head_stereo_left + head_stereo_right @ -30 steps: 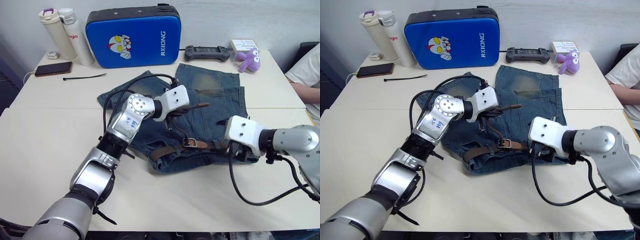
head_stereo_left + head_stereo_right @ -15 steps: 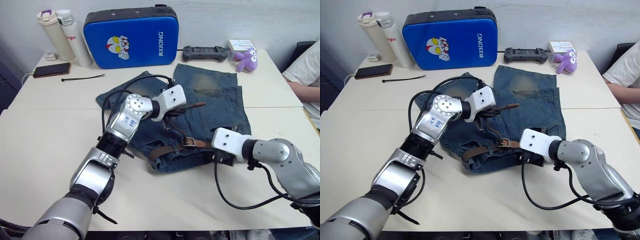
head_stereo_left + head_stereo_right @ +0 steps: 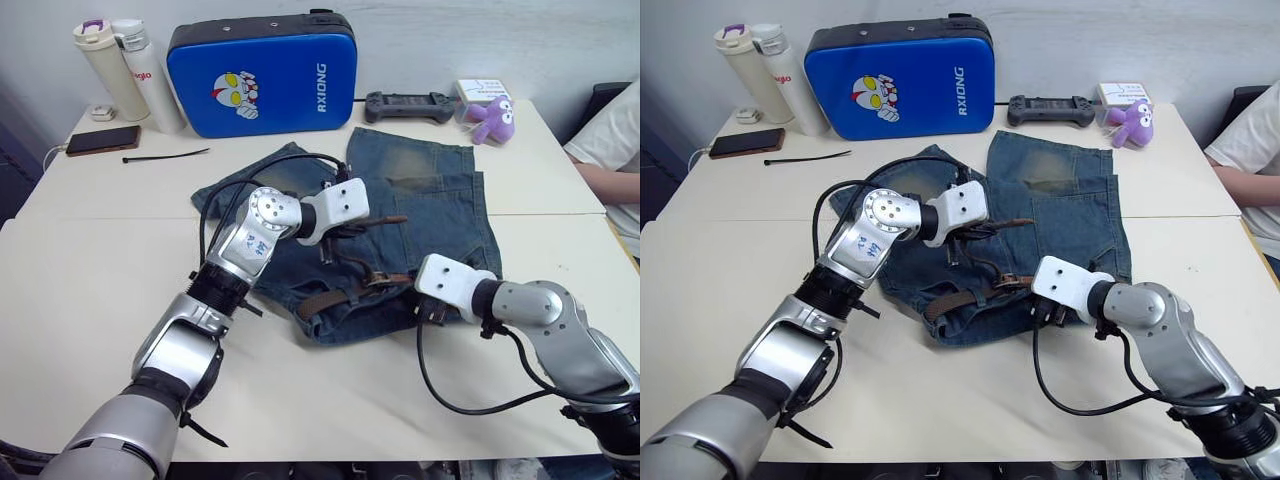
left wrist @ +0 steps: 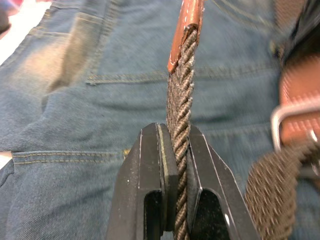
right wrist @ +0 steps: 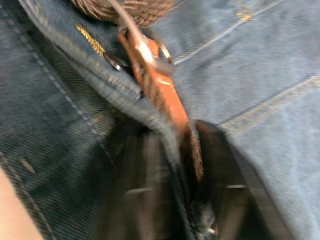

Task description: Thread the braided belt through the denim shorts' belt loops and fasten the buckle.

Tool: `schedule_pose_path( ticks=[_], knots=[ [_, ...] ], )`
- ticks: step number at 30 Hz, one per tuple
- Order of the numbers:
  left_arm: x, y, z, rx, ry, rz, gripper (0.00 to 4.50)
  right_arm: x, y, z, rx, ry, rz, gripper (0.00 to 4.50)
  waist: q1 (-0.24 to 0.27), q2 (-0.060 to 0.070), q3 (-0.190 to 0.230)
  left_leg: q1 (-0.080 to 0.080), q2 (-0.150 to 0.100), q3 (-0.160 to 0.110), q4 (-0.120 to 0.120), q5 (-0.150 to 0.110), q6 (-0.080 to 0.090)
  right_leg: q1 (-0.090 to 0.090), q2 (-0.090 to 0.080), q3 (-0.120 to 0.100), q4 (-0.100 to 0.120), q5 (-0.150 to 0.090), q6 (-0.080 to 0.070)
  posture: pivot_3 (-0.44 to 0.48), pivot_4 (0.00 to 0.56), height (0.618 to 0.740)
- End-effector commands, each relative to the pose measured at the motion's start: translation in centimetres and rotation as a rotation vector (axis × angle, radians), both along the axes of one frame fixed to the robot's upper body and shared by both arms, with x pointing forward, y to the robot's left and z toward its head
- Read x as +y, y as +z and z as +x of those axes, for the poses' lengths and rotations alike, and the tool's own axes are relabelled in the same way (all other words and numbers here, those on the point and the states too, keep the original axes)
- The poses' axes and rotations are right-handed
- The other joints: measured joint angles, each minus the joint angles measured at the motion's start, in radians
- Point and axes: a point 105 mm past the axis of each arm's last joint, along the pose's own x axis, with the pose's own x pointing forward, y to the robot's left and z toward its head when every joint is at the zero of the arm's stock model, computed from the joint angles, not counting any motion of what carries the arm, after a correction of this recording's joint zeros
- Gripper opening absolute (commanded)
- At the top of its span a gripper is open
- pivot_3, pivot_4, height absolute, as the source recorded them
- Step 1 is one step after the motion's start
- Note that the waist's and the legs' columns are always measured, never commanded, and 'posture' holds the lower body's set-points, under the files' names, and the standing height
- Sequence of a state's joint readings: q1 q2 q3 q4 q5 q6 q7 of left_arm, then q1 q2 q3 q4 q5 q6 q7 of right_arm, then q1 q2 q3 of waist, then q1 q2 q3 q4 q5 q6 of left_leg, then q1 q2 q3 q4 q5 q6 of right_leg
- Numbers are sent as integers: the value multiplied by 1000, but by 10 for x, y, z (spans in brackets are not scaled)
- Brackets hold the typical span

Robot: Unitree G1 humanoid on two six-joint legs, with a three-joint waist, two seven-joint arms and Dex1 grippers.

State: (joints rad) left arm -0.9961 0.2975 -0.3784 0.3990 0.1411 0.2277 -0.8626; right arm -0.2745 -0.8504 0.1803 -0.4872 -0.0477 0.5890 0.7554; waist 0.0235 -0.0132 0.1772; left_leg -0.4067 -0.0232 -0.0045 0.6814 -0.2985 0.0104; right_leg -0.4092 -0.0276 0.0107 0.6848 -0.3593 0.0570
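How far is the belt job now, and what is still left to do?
Mostly threaded: the braided belt lies along the waistband of the denim shorts. In hand: the left gripper pinches the strap below its tan tip; the right gripper is at the buckle. Left: fastening.

Head pair: high, facing forward and down over the surface, sharing the whole scene.
Left wrist: very close on braided belt over denim shorts.
Right wrist: very close on buckle.
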Motion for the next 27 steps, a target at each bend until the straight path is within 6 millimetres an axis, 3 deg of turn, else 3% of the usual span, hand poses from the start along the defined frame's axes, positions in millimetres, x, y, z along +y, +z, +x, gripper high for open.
schedule_pose_path(
  ticks=[1,6,15,27],
  knots=[
    [-4,7,-6,-94,-87,78,0,-5,19,2,-102,-34,14,39,0,0,0,0,0,0,0,0,0,0,0,0,0,0,0,0,150,740],
    [1,1,-5,-100,-132,150,0,-6,28,5,-155,-60,29,39,0,0,0,0,0,0,0,0,0,0,0,0,0,0,0,0,150,740],
    [15,-10,-6,-51,-219,282,0,-3,26,5,-161,-81,49,39,-1,0,0,0,0,0,0,0,0,0,0,0,0,0,0,0,150,740],
    [20,-11,-6,4,-214,299,0,-8,26,7,-161,-70,16,39,-1,0,0,0,0,0,0,0,0,0,0,0,1,0,0,0,150,740]
  ],
)
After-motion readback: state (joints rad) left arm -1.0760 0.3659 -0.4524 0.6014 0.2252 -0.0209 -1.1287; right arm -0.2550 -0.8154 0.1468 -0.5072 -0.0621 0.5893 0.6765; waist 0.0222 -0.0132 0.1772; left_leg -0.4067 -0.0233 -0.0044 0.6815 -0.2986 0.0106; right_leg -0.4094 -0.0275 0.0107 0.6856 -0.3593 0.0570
